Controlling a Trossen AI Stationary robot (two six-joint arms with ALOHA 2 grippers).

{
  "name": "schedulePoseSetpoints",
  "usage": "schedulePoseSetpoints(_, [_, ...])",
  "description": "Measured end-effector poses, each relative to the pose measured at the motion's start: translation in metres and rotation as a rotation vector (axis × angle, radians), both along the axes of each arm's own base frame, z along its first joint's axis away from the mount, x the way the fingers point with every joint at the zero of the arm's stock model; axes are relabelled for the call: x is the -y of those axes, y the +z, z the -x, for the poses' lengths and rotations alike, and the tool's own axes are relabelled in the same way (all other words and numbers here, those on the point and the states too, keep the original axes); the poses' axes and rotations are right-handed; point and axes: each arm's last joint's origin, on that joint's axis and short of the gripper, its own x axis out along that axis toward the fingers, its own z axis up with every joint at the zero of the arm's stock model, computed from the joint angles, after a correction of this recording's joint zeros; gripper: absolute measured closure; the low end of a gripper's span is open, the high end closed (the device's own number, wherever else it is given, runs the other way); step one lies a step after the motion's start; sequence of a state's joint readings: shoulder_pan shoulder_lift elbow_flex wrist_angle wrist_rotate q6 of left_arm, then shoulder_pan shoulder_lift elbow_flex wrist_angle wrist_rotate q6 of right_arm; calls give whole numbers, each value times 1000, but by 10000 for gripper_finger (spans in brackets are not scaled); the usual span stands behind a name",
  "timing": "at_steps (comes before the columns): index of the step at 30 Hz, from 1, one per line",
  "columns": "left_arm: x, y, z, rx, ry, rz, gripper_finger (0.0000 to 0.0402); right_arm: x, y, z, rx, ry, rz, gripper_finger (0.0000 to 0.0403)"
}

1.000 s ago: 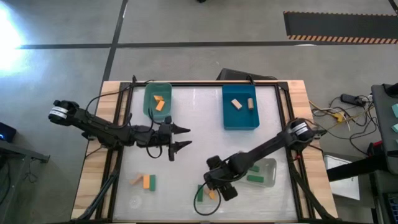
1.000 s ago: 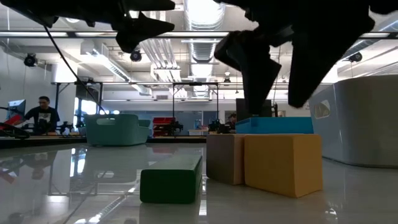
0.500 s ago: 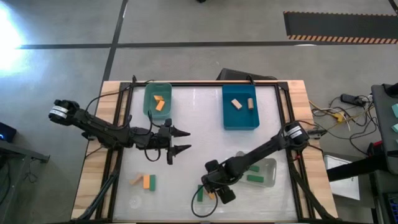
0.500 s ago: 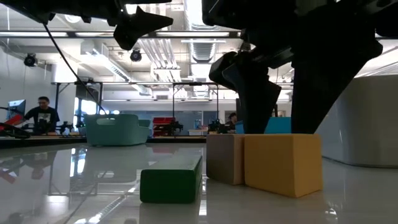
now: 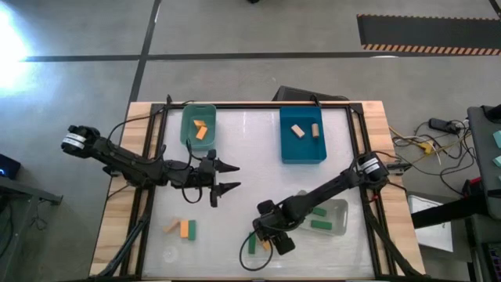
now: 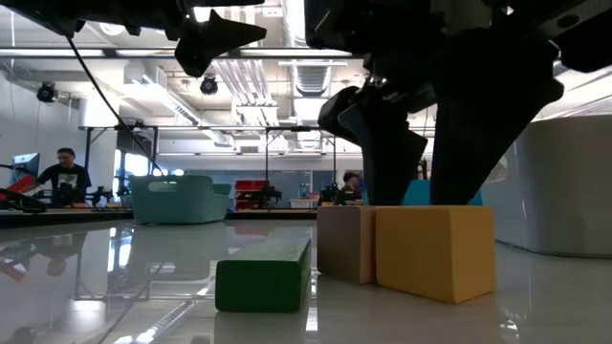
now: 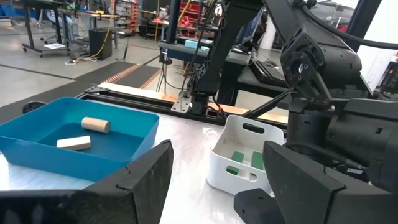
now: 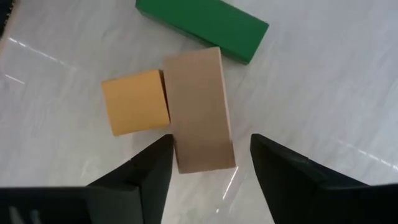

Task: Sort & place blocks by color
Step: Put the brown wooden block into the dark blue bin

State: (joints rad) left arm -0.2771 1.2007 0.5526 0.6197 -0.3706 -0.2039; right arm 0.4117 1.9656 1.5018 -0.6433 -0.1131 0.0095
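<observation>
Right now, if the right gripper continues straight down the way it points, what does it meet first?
Most likely the tan block: the right gripper is open and pointing down at it, with the orange block touching one side. Its height above the block is unclear.

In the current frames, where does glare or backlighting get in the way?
High view: blown-out glare at the floor's left edge. Low view: ceiling lights silhouette the arms; the glossy table mirrors the room. Right wrist view: streaky highlights beside the tan block.
</observation>
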Motion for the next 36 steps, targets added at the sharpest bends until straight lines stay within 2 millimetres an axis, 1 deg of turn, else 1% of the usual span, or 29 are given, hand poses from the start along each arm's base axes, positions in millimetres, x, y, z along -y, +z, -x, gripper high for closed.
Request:
schedulePoseSetpoints(11, [0, 0, 0, 0, -1, 0, 168, 2, 0, -2, 8, -5, -3, 283])
schedulePoseSetpoints(13, [0, 0, 0, 0, -1, -1, 168, 2, 0, -2, 8, -7, -4, 289])
schedulePoseSetpoints(21, [0, 0, 0, 0, 0, -1, 168, 6, 3, -2, 4, -21, -4, 289])
schedulePoseSetpoints(24, [0, 0, 0, 0, 0, -1, 168, 11, 11, 0, 9, -32, 3, 289])
schedulePoseSetpoints(30, [0, 0, 0, 0, 0, -1, 168, 29, 37, 5, 25, -73, -1, 290])
schedulePoseSetpoints(33, [0, 1, 0, 2, 0, -1, 168, 46, 53, 9, 33, -106, 34, 290])
schedulePoseSetpoints(36, [0, 2, 0, 5, 0, 0, 168, 69, 68, 16, 20, -150, 92, 291])
